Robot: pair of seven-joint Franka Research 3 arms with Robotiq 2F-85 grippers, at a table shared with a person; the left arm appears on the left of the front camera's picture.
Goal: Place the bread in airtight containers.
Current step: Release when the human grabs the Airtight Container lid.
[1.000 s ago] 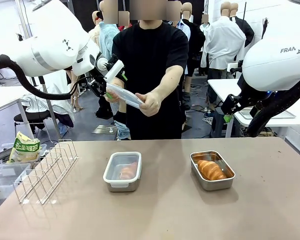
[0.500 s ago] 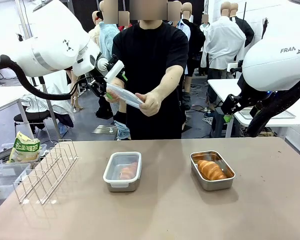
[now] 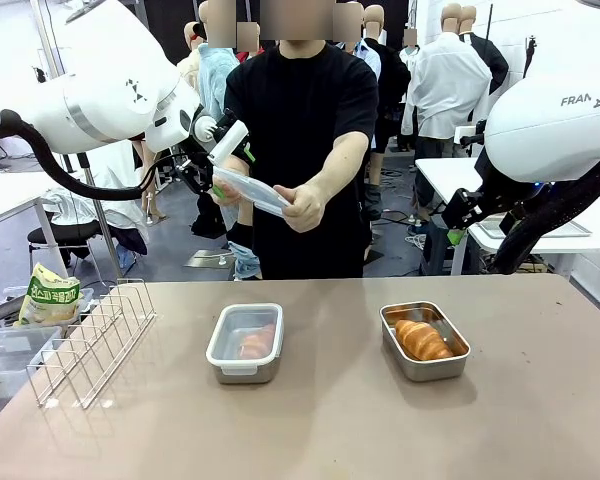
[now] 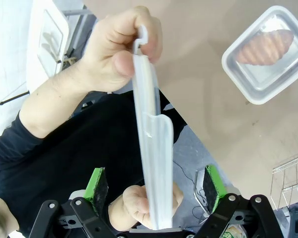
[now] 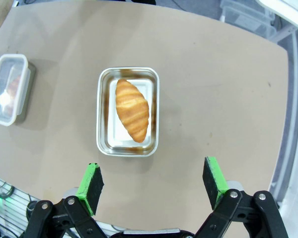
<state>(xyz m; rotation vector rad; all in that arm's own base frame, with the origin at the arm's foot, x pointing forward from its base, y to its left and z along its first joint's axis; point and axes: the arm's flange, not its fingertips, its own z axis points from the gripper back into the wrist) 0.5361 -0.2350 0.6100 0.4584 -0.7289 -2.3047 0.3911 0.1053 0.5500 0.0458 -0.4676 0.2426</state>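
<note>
wire rack point(image 3: 92, 340): on the table point(image 3: 330, 430), well left of the lidded container
left gripper point(image 4: 156, 186): up over the table, roughly above the lidded container; jaws wide, green pads point(image 4: 96, 182) either side of the loose lid, not touching it
loose lid point(image 3: 248, 190): translucent, held in the air by the person's two hands point(image 3: 302, 207), one at each end; sits edge-on between the left gripper's pads in the left wrist view
lidded container point(image 3: 245, 342): steel tub, whitish lid on, left of centre on the table; croissant point(image 3: 257, 342) visible through the lid
open container point(image 3: 424, 341): steel tub, no lid, right of the lidded container with a bare gap between them
open croissant point(image 5: 131, 109): golden-brown, lies lengthwise inside the open container, fully within the rim
right gripper point(image 5: 154, 186): hangs high above the table, over the near side of the open container; jaws wide, nothing between the pads
person: stands at the far side of the table, behind the lidded container, black top
</note>
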